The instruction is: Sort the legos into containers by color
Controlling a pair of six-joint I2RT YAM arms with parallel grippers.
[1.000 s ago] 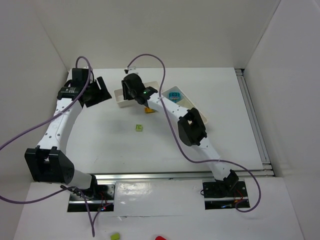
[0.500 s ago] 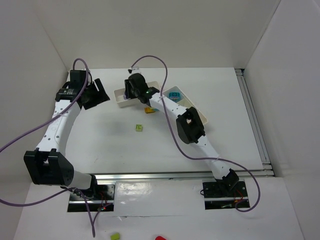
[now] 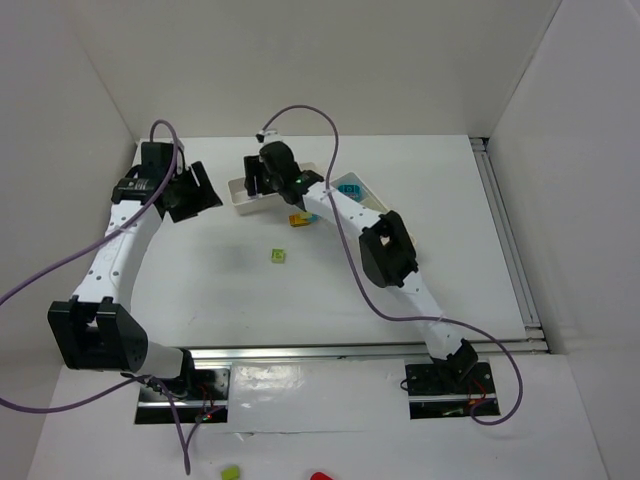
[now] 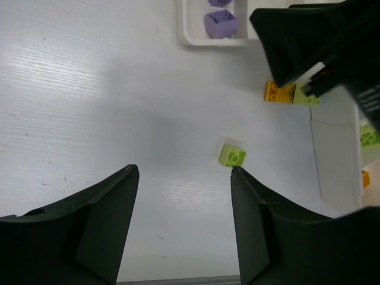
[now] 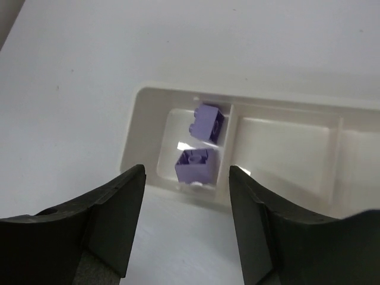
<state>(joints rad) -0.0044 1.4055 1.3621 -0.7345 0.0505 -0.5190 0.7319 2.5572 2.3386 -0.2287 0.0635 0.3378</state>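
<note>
Left gripper (image 4: pixel 184 171) is standing wide open and empty, with a small lime green studded plastic brick (image 4: pixel 232 155) lying loose on the white table (image 4: pixel 89 89) well below its fingertips. Right gripper (image 5: pixel 186 172) is gaping wide, empty, over the long white plastic tray (image 5: pixel 279 148), whose end compartment is holding two pale purple bricks (image 5: pixel 194 164).
</note>
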